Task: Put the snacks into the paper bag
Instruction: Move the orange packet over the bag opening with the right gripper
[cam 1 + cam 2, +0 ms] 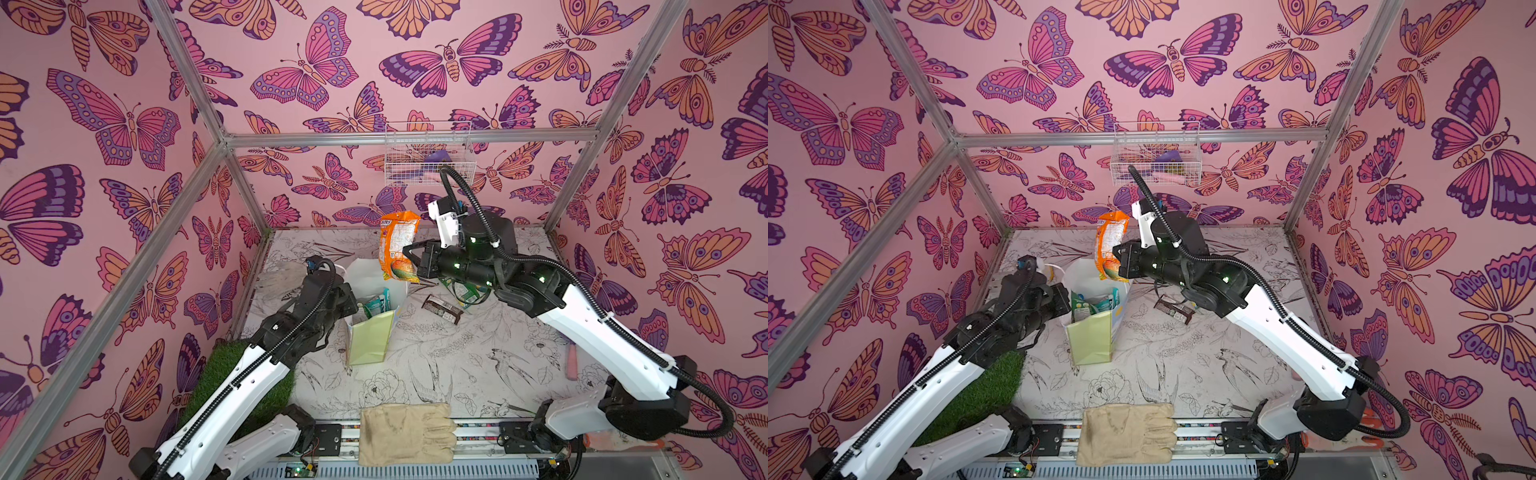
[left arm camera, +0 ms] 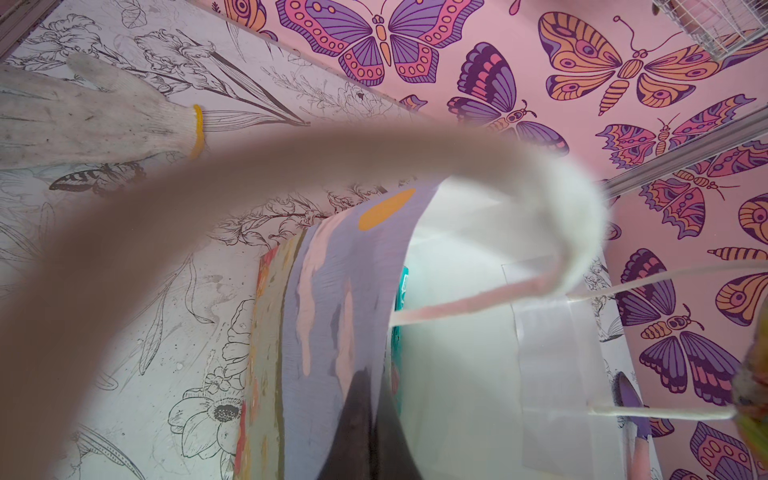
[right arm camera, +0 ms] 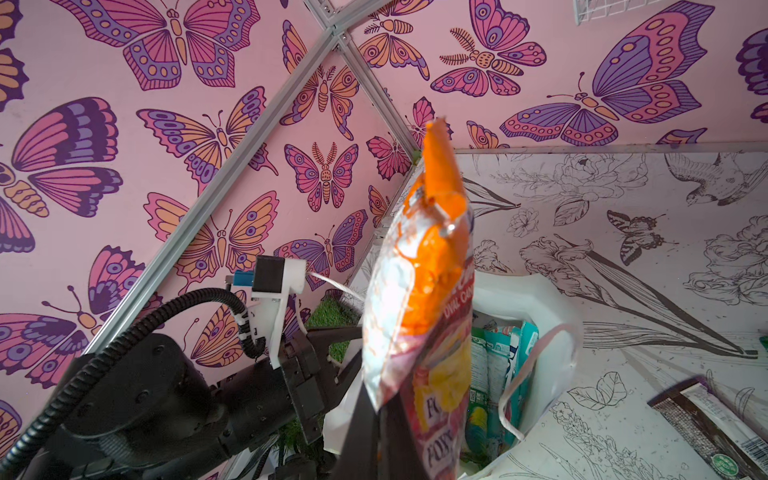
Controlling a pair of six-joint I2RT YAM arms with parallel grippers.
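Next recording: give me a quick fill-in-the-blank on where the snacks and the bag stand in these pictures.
1. The right hand is shut on the ____ packet, held over the paper bag.
2. The dark brown bar lies on the ____, outside the bag.
3. The wire basket hangs on the back ____.
Missing: orange; table; wall.

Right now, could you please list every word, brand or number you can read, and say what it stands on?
"FOX'S": on the orange packet.
"OVAL CAN", cut off: same packet.
Too small to read: the label on the dark brown bar.
Too blurred to read: the print on the teal packets in the paper bag.
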